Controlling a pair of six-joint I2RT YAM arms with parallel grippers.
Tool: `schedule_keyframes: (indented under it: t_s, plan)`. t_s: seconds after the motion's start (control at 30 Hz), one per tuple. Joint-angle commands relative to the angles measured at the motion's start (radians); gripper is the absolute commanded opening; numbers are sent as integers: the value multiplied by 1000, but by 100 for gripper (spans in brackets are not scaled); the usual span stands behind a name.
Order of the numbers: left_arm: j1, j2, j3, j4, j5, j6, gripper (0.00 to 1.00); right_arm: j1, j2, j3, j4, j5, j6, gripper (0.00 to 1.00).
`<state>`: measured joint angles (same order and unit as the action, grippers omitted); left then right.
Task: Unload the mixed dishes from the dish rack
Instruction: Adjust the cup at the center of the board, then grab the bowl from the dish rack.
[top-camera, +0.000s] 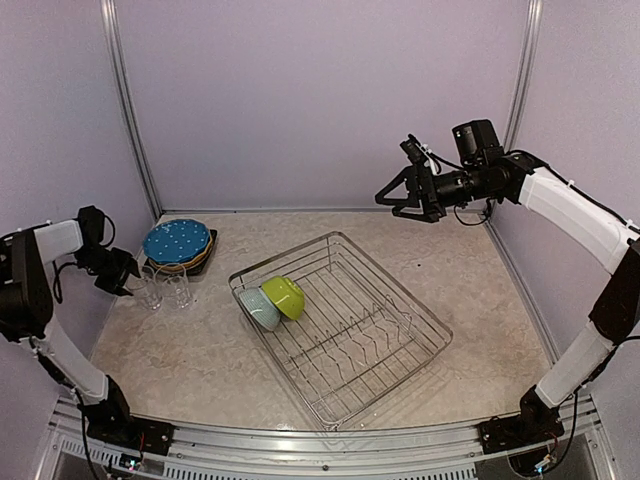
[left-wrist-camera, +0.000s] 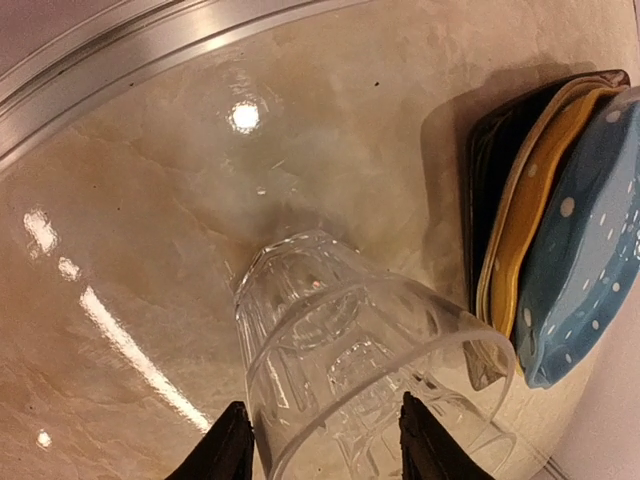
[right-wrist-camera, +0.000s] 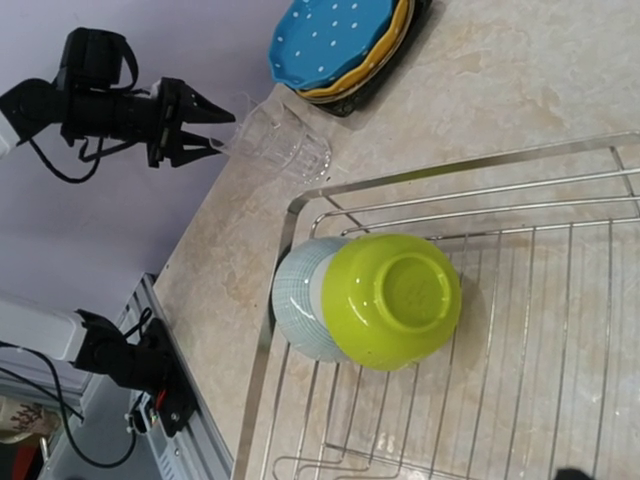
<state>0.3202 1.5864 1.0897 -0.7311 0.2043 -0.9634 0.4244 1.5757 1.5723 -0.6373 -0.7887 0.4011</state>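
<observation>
The silver wire dish rack (top-camera: 380, 345) sits mid-table and holds a lime bowl (top-camera: 285, 296) lying against a pale-blue bowl (top-camera: 258, 309) in its near-left corner; both show in the right wrist view, lime (right-wrist-camera: 395, 300) and pale-blue (right-wrist-camera: 300, 300). Two clear glasses (top-camera: 165, 288) stand on the table left of the rack. My left gripper (top-camera: 126, 277) is open, its fingertips (left-wrist-camera: 228, 452) either side of the nearer glass (left-wrist-camera: 340, 360). A blue-dotted plate (top-camera: 176, 241) tops a stack with the orange-dotted plate (left-wrist-camera: 530, 210) and black square plate (left-wrist-camera: 490, 140). My right gripper (top-camera: 395, 204) hangs open and empty, high over the far table.
The plate stack stands just behind the glasses and close to them. The table's left edge and metal frame rail (left-wrist-camera: 150, 50) run near the left gripper. Rows of upright tines (top-camera: 350, 345) fill the rack's middle.
</observation>
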Motion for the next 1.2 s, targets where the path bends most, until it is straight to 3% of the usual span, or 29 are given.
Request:
schedule_keyframes:
  t_s: [0.0,0.1,0.23,0.33,0.53,0.73,1.17]
  plan:
    - [11,-62,-9,79,-2,46,52,-6,-21,-17,19,-9,5,99]
    - [8,-108,0,79,-6,71,58,-1,-13,-21,40,-11,-11,99]
    - [-14,-194,16,62,-73,113,75,21,-1,-24,48,37,-96,99]
    - [-39,-276,28,55,-126,153,98,44,-1,-37,78,95,-174,99]
    - [-118,-405,72,32,-233,235,99,143,18,-72,151,246,-321,99]
    - [-139,-522,78,54,-231,246,99,246,38,-123,170,398,-463,99]
    - [-149,-557,121,-30,-219,235,99,477,192,-146,291,618,-608,99]
